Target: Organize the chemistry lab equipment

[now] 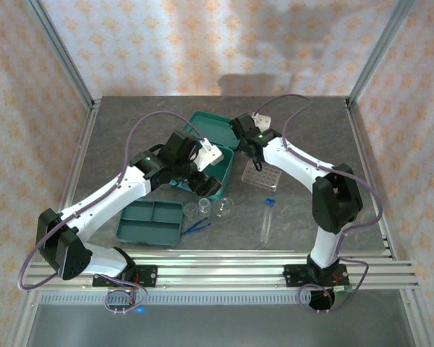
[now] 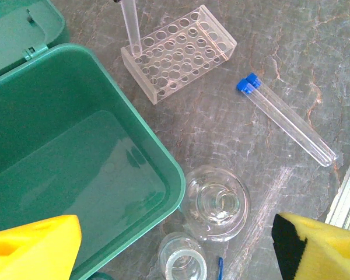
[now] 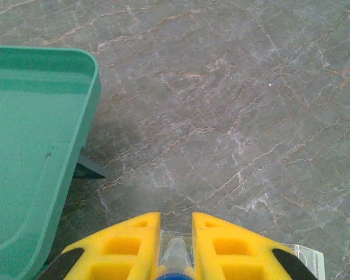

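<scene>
My right gripper [image 1: 254,153] is shut on a blue-capped test tube [image 3: 175,255], held upright with its lower end in a corner hole of the clear perforated rack [image 2: 178,52]; the tube [image 2: 130,26] stands at the rack's left corner. Two more blue-capped tubes [image 2: 286,119] lie side by side on the table in front of the rack. My left gripper [image 2: 175,251] is open, hovering over the three clear glass vessels [image 2: 217,201] [image 2: 182,259] beside the teal case. Blue tweezers [image 1: 197,226] lie in front of the vessels. The flat teal divided tray [image 1: 152,222] sits front left.
The larger teal hinged case [image 1: 210,155] stands open mid-table, its near corner [image 2: 163,175] almost touching the vessels. A metal rail [image 1: 224,271] runs along the table's front edge. Bare grey table [image 3: 233,105] lies beyond the rack.
</scene>
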`<state>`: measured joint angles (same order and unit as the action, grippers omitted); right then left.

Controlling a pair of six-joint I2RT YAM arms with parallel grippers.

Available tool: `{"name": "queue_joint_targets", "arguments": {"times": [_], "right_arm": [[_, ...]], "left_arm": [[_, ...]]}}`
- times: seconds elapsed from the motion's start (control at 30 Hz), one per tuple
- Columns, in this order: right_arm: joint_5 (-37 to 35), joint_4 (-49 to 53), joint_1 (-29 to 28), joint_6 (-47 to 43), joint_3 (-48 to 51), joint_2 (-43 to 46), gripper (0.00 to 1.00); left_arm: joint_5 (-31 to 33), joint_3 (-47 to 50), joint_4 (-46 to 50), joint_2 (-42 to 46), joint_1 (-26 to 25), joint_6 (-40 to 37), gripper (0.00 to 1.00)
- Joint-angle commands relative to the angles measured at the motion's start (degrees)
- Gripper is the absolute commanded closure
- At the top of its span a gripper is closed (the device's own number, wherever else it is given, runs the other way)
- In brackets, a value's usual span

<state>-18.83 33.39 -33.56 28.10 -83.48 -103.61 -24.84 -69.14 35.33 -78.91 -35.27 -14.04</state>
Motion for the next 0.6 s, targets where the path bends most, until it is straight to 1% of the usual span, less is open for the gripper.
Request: {"name": "queue_joint_targets", "arguments": {"times": [0.0, 0.57], "right_arm": [[-0.8, -0.4, 0.3, 1.2, -1.5, -0.1, 0.88], [0.4, -0.9, 0.3, 1.8, 0.0, -0.3, 0.81]], "left_arm": [[0.2, 0.4, 0.9, -0.5, -0.4, -1.2, 0.14], [0.7, 0.5, 0.7, -0.5, -0.4, -1.3, 0.13]]}}
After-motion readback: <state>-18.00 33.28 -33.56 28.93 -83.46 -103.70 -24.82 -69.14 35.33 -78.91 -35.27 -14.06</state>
